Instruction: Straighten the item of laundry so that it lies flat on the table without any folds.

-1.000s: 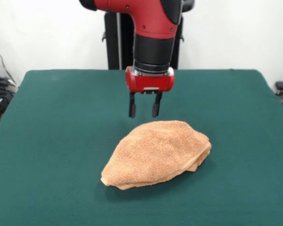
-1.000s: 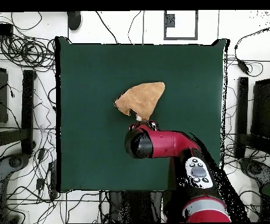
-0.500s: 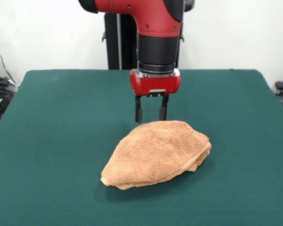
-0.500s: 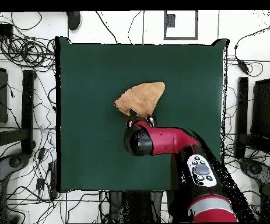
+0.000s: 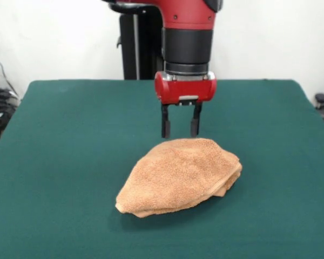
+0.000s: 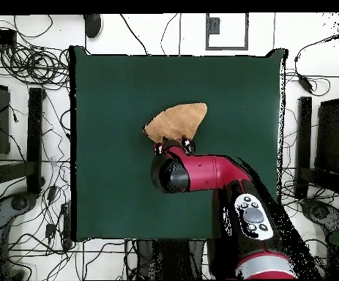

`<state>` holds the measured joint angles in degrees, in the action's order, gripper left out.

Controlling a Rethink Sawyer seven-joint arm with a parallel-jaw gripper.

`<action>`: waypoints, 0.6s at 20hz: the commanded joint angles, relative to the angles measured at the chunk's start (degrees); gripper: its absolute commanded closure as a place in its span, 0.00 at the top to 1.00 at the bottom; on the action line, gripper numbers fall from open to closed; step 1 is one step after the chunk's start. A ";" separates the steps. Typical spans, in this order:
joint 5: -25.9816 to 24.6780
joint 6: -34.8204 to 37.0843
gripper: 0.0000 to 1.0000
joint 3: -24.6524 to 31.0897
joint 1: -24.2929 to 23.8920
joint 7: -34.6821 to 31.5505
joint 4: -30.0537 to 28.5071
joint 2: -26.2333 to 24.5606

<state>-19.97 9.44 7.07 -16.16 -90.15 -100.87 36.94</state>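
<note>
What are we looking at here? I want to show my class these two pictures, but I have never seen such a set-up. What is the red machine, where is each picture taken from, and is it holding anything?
The red and black machine is a robot arm. Its gripper, two open black fingers, holds nothing. One picture is taken from across the table, facing the robot; the other looks straight down from above, with the robot's base at the bottom. On the dark green table lies a folded orange-tan towel. The gripper hangs over the towel's edge on the robot's side.
</note>
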 commanded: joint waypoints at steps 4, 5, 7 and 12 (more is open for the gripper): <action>0.61 7.88 1.00 3.95 2.87 -3.49 1.12 2.27; 0.90 8.32 1.00 4.00 2.85 -3.61 0.87 2.74; 1.38 9.10 1.00 4.18 2.81 -3.76 0.56 3.50; 1.71 10.22 1.00 4.67 2.54 -3.70 0.01 4.97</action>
<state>-19.96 11.44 7.06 -15.24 -90.15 -100.79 41.67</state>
